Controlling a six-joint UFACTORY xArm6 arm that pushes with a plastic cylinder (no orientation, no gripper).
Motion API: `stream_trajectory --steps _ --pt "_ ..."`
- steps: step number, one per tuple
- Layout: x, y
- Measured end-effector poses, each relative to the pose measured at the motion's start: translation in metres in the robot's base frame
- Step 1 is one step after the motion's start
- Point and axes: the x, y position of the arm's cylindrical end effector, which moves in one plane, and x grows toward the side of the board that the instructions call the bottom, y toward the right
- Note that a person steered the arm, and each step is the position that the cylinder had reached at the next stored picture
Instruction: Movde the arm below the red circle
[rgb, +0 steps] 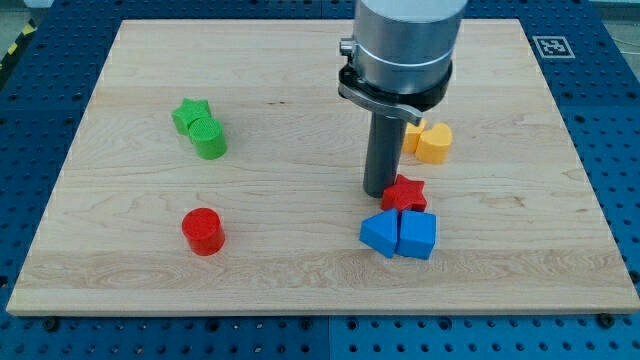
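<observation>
A: The tip (380, 192) — a single rod, no jaws to be apart or together. Rests on the board (300, 90).

B: Nearest blocks?

A: Red star (405, 193) just beside it, view's right. Two blue blocks (380, 234) (417, 236) touching each other, just below the star.

B: The yellow ones?

A: Yellow blocks (432, 141) up and right of the tip, partly behind the rod.

B: Red circle?

A: Red cylinder (203, 231), well apart, left and slightly below. Green star (188, 113) and green cylinder (209, 138) left, higher.

Green (200, 129), yellow (429, 141), blue (399, 235) blocks; red star (405, 194).
</observation>
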Motion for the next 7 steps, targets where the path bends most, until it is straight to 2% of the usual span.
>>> stream_trajectory --steps 1,5,6,7 --pt "0.000 0.001" --pt "-0.015 -0.234" --pt "0.015 -0.256" --pt "0.065 -0.262"
